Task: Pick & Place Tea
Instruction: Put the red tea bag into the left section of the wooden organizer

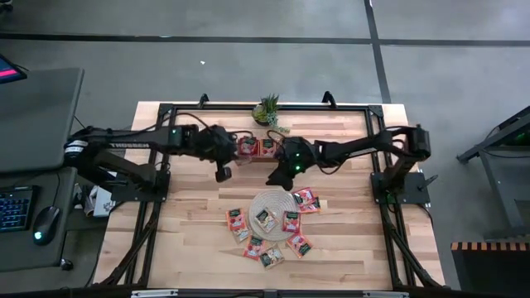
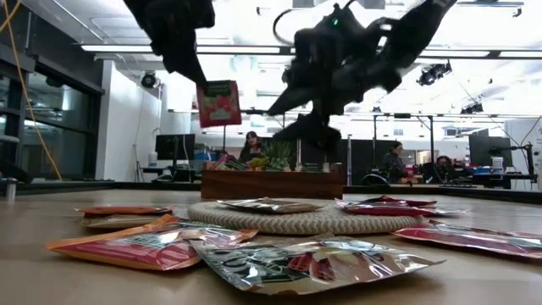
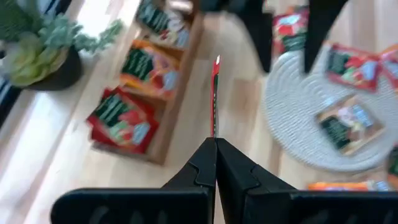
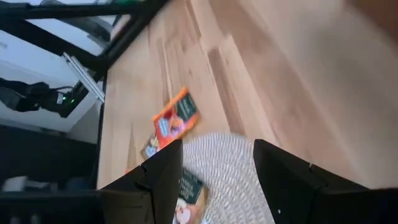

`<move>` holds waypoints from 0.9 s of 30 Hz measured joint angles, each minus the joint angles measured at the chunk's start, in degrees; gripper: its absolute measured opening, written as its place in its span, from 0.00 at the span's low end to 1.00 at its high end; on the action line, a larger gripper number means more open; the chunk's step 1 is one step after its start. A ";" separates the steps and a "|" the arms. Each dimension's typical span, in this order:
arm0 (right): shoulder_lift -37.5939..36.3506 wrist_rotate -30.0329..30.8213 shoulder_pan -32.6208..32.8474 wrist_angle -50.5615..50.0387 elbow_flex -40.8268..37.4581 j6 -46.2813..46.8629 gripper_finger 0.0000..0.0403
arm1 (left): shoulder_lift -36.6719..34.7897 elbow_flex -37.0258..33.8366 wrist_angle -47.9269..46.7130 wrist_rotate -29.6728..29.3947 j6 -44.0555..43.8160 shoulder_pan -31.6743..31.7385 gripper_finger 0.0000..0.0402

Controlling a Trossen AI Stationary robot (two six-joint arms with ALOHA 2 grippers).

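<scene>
My left gripper (image 1: 224, 174) hangs above the table between the wooden tray (image 1: 257, 157) and the round woven mat (image 1: 274, 199), shut on one orange-red tea sachet (image 2: 218, 103). The tray holds more sachets (image 3: 118, 118) in its compartments. My right gripper (image 1: 275, 177) stands open above the mat's far edge (image 4: 224, 155), with nothing between its fingers. Two sachets (image 1: 267, 219) lie flat on the mat, and several more (image 1: 252, 247) lie on the table around it. My left gripper pinches the sachet between its two shut fingers at one edge (image 3: 214, 132), and the wrist view shows the sachet edge-on. The fingers slant down from the table's left. The sachet (image 2: 218, 103) stands upright beyond the fingertips, lifted clear of table and tray.
A small potted plant (image 1: 269, 109) stands at the far edge behind the tray. A black frame (image 1: 157, 149) runs around the tabletop. Bare wood lies to the left of the mat (image 1: 190, 223). People sit in the room beyond the table (image 2: 251, 146).
</scene>
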 joint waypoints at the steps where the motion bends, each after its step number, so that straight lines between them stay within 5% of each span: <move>1: -1.54 1.65 0.01 -1.41 0.00 -1.73 0.48 | 0.00 0.00 -0.60 0.37 0.75 0.87 0.00; 14: -25.07 21.54 2.79 -19.59 0.02 -26.20 0.48 | 0.07 0.00 -1.74 5.33 12.39 10.50 0.00; 27: -32.85 30.27 5.36 -19.72 0.02 -28.57 0.48 | 6.13 0.00 2.75 5.15 22.97 13.78 0.00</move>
